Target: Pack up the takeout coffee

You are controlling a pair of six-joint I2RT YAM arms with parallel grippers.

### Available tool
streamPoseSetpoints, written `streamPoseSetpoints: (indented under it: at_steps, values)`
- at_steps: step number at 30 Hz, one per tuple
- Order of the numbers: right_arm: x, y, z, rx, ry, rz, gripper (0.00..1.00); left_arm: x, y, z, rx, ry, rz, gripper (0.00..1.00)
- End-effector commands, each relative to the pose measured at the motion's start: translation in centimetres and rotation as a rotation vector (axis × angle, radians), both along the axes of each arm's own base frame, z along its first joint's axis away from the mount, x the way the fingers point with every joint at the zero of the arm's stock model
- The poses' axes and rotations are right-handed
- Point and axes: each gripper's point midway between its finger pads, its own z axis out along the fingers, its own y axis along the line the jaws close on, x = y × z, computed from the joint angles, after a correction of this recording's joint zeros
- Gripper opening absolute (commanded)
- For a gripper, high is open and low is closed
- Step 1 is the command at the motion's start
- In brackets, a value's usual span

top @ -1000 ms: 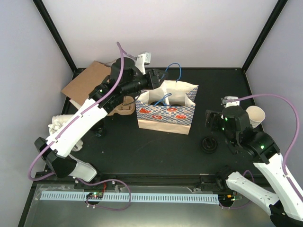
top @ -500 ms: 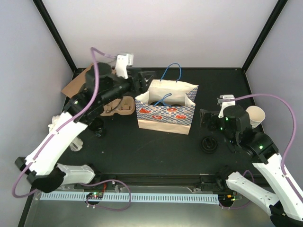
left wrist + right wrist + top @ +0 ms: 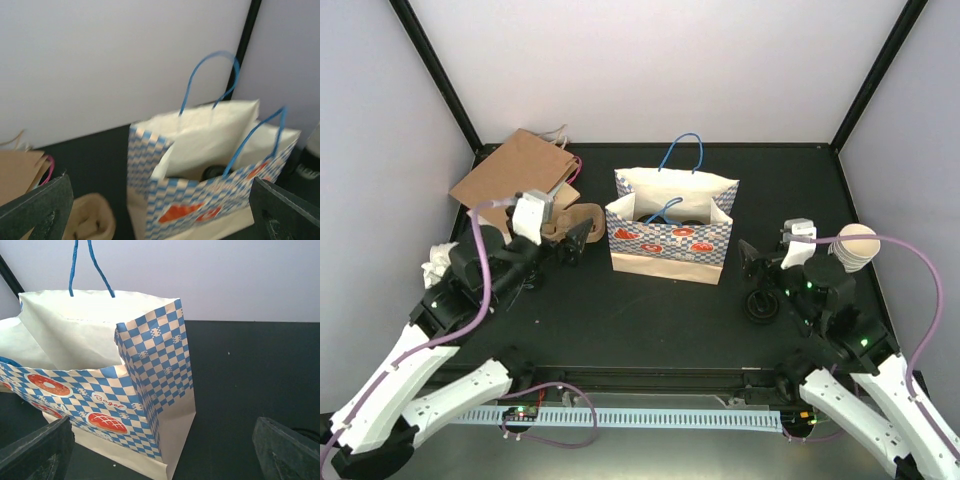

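While the checked bag (image 3: 670,245) stands upright and open on the table (image 3: 650,310), the left gripper (image 3: 575,245) hangs just left of it and the right gripper (image 3: 752,262) just right, both pointed at it and neither touching it. The left fingers (image 3: 35,210) and the right fingers (image 3: 287,445) are spread wide at the lower corners of their wrist views, with nothing between them. Inside the bag sits the coffee (image 3: 693,214), its black tops showing from above as dark rounds. A separate black lid (image 3: 760,305) lies on the table just in front of the right gripper; whether a cup is under it I cannot tell. Cream cups (image 3: 857,245) are stacked near the right edge. A brown bag (image 3: 510,175) and a carrier (image 3: 588,212) lie at back left.
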Motion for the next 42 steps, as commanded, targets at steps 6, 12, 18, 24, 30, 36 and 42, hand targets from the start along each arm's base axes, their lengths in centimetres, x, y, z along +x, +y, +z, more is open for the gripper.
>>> streamPoseSetpoints:
  at_steps: [6, 12, 18, 24, 30, 36, 42]
  values:
    - [0.9, 0.1, 1.4, 0.001, -0.231, 0.006, 1.00, 1.7, 3.9, -7.4, 0.195, 0.034, 0.231, 0.99]
    - [2.3, 0.1, 0.3, -0.087, -0.222, -0.026, 1.00, 2.3, 4.8, -9.6, 0.196, -0.003, 0.285, 0.99]
    - [3.5, 0.2, 0.0, -0.107, -0.265, -0.054, 1.00, 3.6, 6.0, -11.5, 0.184, -0.012, 0.348, 0.99]
    - [5.8, -1.0, -0.9, -0.078, -0.253, -0.096, 1.00, 5.6, 8.4, -12.8, 0.109, -0.026, 0.421, 0.99]
    - [7.9, -2.5, -2.0, -0.084, -0.284, -0.127, 1.00, 8.1, 11.8, -15.8, 0.118, 0.019, 0.565, 0.99]
    - [9.6, -4.2, -4.0, -0.140, -0.342, -0.215, 1.00, 9.3, 11.6, -18.3, 0.084, 0.039, 0.562, 0.99]
    - [11.0, -5.5, -6.6, -0.196, -0.309, -0.226, 1.00, 10.3, 13.0, -20.4, 0.149, -0.003, 0.651, 0.99]
